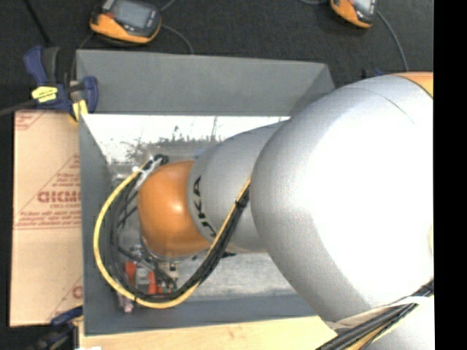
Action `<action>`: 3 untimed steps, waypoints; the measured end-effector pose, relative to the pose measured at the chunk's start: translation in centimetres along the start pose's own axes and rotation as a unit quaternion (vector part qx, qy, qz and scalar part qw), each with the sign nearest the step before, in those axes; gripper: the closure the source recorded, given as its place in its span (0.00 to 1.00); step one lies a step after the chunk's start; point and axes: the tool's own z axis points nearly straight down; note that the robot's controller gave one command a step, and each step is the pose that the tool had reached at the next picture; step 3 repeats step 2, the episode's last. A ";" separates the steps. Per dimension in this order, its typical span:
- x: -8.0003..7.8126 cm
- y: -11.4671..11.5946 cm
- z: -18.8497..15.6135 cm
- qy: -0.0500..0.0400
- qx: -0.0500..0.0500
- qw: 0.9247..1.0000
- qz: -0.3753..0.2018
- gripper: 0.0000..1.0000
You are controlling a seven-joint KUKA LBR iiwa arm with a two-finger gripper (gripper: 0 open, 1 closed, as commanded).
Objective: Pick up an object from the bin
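pincer low in the near-left corner of the grey metal bin, beneath the orange wrist cover; released or clenched, cannot tell. small red-orange piece just toward that bin's left wall, long axis unclear.

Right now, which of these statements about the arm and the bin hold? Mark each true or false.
1. The arm enters from the view's right. True.
2. Its orange cover is over the right half of the bin. False: it is over the left half.
3. A yellow cable loops round the wrist. True.
4. The bin is red. False: it is grey.
5. The pincer is at the bin's lower left in the view. True.
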 end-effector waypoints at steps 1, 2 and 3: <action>-1.5 -2.7 -8.3 0.002 0.002 1.000 0.022 1.00; -3.3 -0.5 -18.2 0.001 0.001 1.000 0.018 1.00; -3.3 -0.5 -18.2 0.001 0.001 1.000 0.018 1.00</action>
